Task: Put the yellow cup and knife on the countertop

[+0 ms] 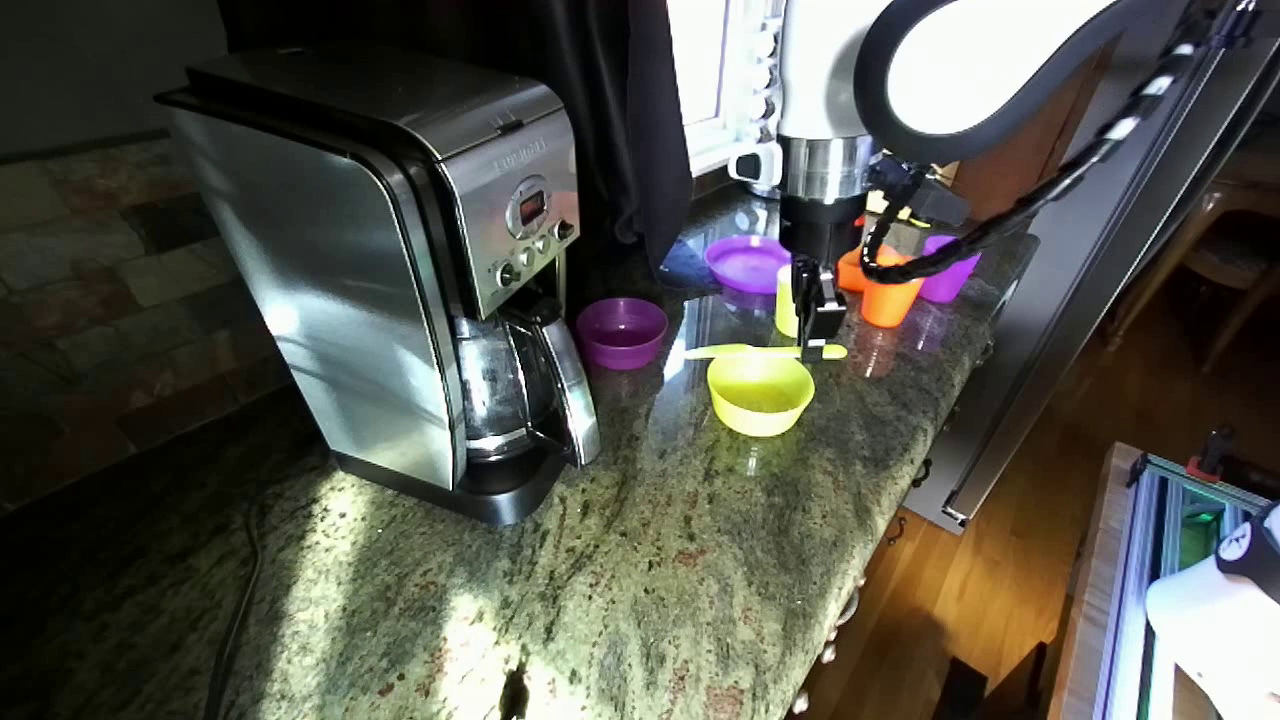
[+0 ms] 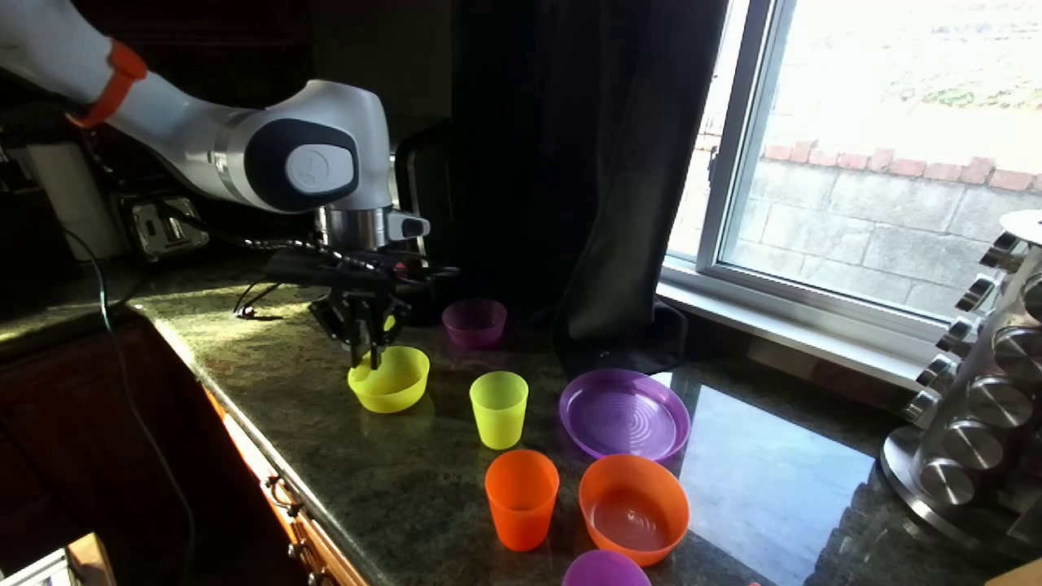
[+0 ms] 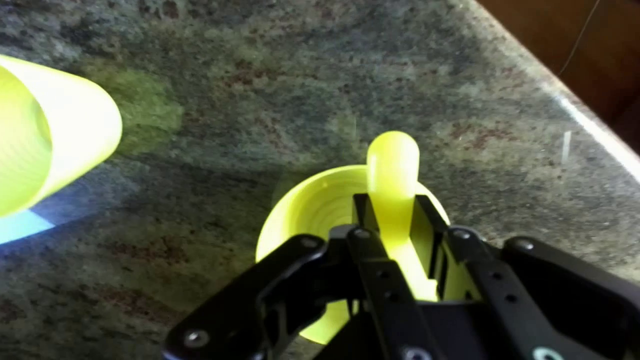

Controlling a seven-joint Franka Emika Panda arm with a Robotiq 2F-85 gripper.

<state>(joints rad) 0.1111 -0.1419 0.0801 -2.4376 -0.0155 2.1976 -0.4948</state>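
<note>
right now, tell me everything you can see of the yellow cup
The yellow cup is a tapered tumbler, plastic by its look and slightly translucent, with no handle in sight. It stands upright, open end up, on the countertop, between the yellow bowl and the purple plate in an exterior view. Only the countertop appears to touch it.

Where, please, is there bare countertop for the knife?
Bare countertop lies between the coffee maker, yellow bowl and counter edge, and between that bowl, the orange cup and edge. It is crowded around the orange bowl, purple plate and purple cup.
</note>
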